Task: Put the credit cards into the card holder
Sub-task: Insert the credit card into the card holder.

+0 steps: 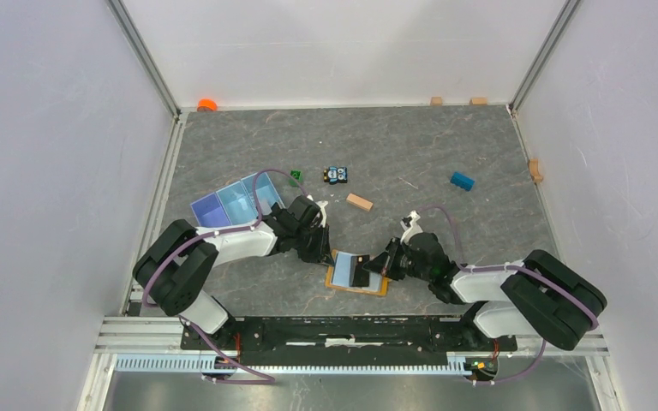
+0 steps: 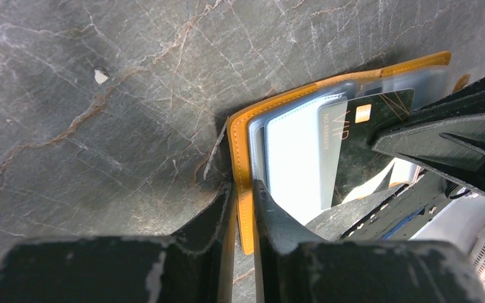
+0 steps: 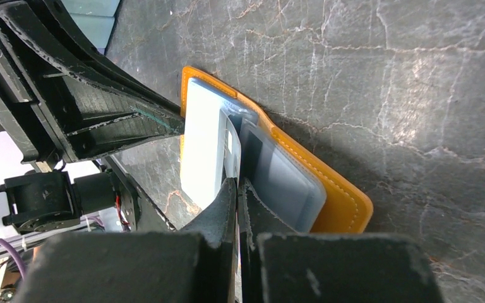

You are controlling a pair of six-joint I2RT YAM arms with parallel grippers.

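My left tool clamps the open card holder by its orange edge, steadying it on the counter so my right tool, clenched on the dark VIP card, can feed it in.

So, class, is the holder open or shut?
Open. The holder lies spread, orange cover down, pale pockets facing up with a dark card over them.

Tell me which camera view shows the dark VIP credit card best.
Left wrist view: the dark plastic credit card sits close up, its VIP lettering and gold chip readable, over the open orange-tan card holder. Top external shows it only as a small dark rectangle. The right wrist view does not clearly show it.
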